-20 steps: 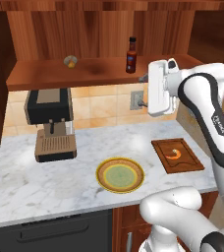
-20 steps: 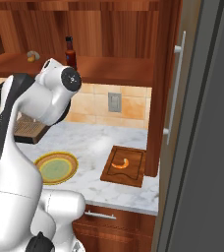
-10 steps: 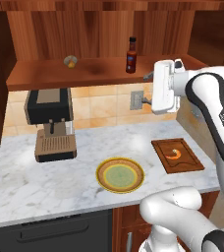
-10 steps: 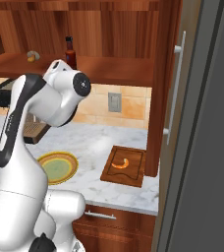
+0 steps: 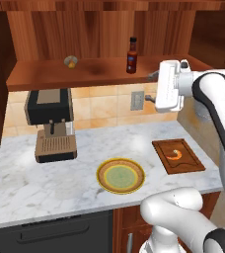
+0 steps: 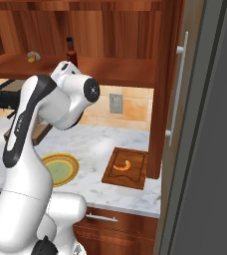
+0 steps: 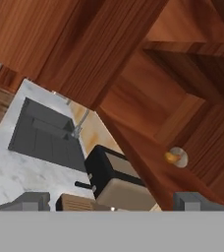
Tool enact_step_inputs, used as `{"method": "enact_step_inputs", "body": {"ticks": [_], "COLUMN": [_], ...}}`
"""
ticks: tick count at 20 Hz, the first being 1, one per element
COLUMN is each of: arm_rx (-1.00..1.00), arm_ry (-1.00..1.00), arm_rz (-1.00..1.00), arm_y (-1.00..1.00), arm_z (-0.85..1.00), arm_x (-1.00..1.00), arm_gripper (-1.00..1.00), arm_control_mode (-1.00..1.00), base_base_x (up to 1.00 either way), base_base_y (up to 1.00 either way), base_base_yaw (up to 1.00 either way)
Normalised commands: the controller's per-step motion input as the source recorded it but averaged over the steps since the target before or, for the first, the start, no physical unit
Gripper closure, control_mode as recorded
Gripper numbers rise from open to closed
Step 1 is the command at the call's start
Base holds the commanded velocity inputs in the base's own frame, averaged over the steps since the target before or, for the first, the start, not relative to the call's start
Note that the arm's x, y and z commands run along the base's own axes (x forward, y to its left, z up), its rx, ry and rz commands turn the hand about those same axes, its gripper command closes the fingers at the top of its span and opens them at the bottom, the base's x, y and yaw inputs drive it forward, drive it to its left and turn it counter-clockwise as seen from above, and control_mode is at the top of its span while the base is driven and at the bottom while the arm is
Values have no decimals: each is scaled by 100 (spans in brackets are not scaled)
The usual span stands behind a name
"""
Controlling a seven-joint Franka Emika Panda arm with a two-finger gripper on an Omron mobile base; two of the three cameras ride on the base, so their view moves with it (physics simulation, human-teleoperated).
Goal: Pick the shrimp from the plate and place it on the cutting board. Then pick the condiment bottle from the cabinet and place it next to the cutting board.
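Left base view: shrimp (image 5: pixel 175 154) lies on the board (image 5: pixel 178 156) below the claw (image 5: pixel 153 87), which hangs wide open and empty; bottle (image 5: pixel 131 55) stands on the cabinet (image 5: pixel 85 74) shelf just beside it (upright), so approach level, closing round the body

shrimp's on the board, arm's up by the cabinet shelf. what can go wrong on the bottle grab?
1. The condiment bottle is slim and upright on the cabinet shelf; the open gripper, coming from its side, may tip it.
2. The hand view faces the small round object, not the bottle, so aim looks off.
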Motion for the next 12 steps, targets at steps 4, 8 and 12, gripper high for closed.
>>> {"method": "enact_step_inputs", "body": {"ticks": [4,8,12], "arm_rx": [0,0,0], "arm_ry": [5,2,0], "arm_rz": [0,0,0], "arm_y": [-12,-16,-12], "arm_z": [2,3,9], "arm_x": [7,11,11], "arm_gripper": [-100,-100,-100], "arm_control_mode": [-100,-100,-100], "base_base_x": [0,0,0], "base_base_y": [0,0,0], "base_base_yaw": [0,0,0]}}
